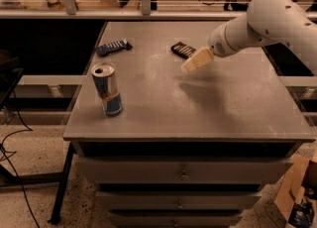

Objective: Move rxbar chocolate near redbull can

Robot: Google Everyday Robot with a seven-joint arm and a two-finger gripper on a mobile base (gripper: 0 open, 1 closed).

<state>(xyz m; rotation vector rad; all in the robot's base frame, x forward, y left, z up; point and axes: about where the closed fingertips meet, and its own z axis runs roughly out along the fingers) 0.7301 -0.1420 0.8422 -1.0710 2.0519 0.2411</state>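
Observation:
The rxbar chocolate [182, 49] is a flat dark bar with pale lettering, lying on the grey table [233, 108] at the back centre. My gripper [194, 62] hangs just above and in front of the bar's right end, its pale fingers pointing down-left. The redbull can [107, 89] stands upright near the table's front left, far from the bar.
A dark blue wrapped bar [113, 47] lies at the back left of the table. Drawers [183, 172] sit under the tabletop. A shelf with a rail runs behind the table. A cardboard box [297, 197] stands on the floor at lower right.

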